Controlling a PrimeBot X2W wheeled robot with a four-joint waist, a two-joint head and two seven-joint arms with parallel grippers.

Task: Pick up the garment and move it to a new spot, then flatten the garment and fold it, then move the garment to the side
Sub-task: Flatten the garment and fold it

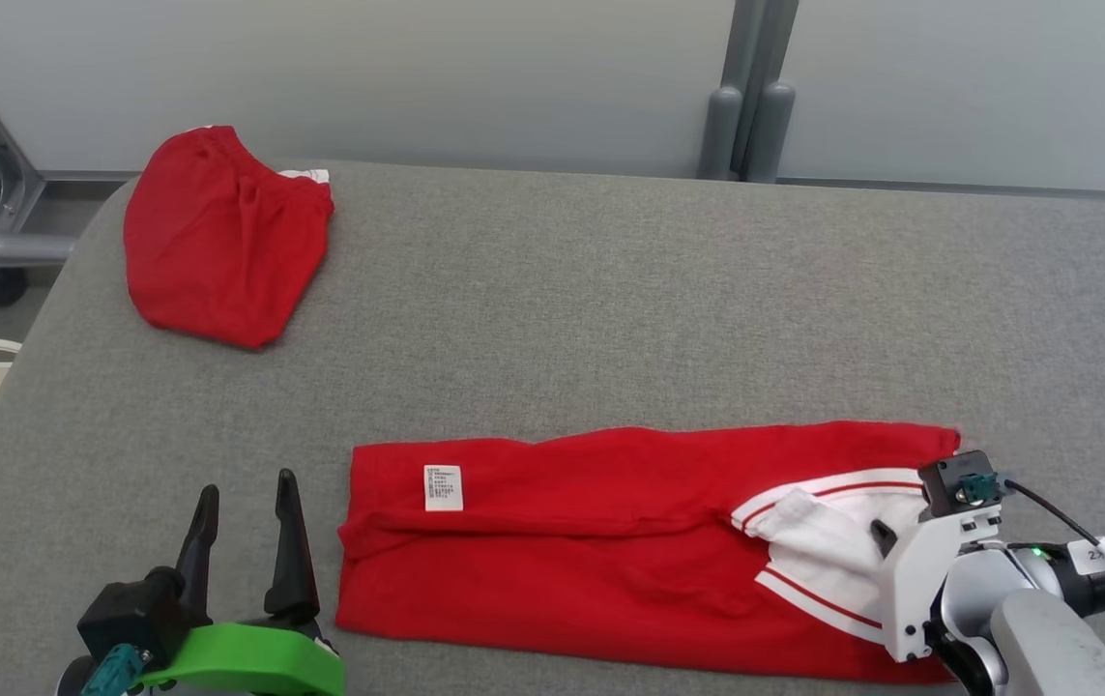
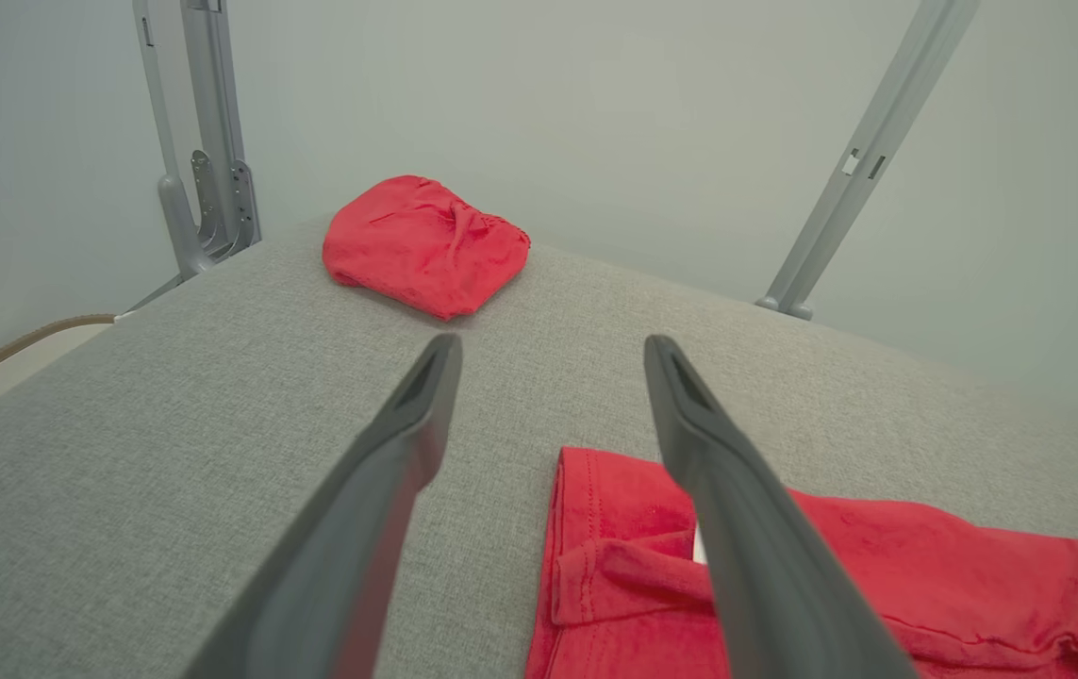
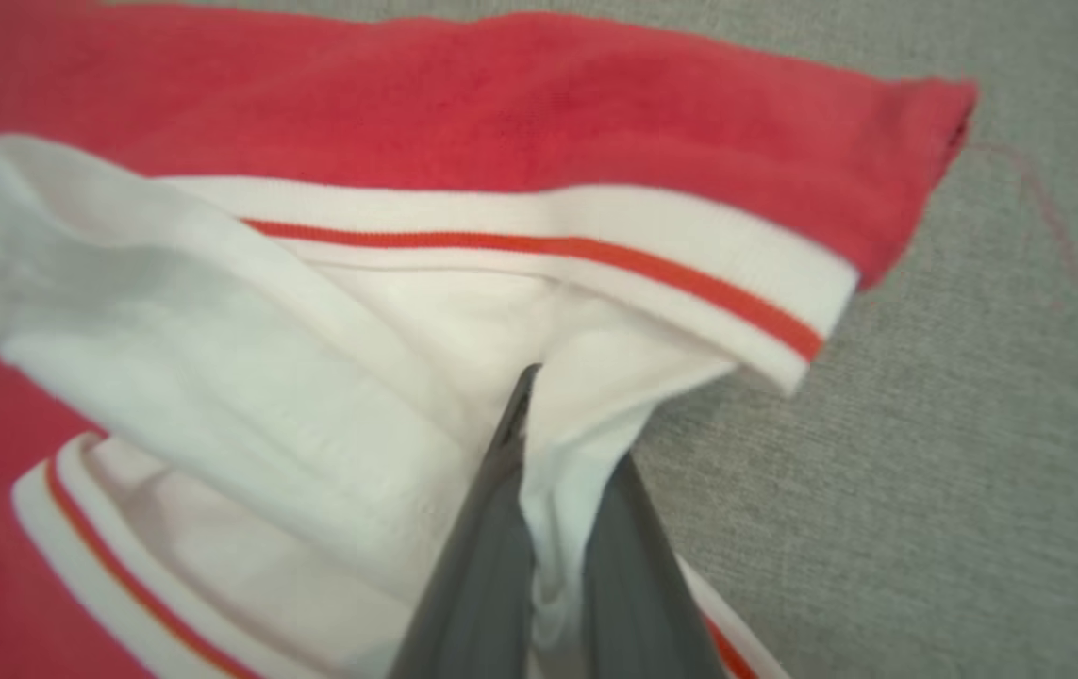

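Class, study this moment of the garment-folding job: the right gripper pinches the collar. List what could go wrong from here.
1. The right gripper is shut on just a small pinch of the white collar, so the cloth may slip out when pulled.
2. The left gripper stands open beside the red garment, not touching its other end. A one-sided lift could bunch the flattened cloth.

From the head, looks down over the grey table (image 1: 610,290) from well back. From the left wrist, skims low toward the far red bundle (image 2: 425,245), shared with the head. From the right wrist, hugs the garment (image 3: 501,113).
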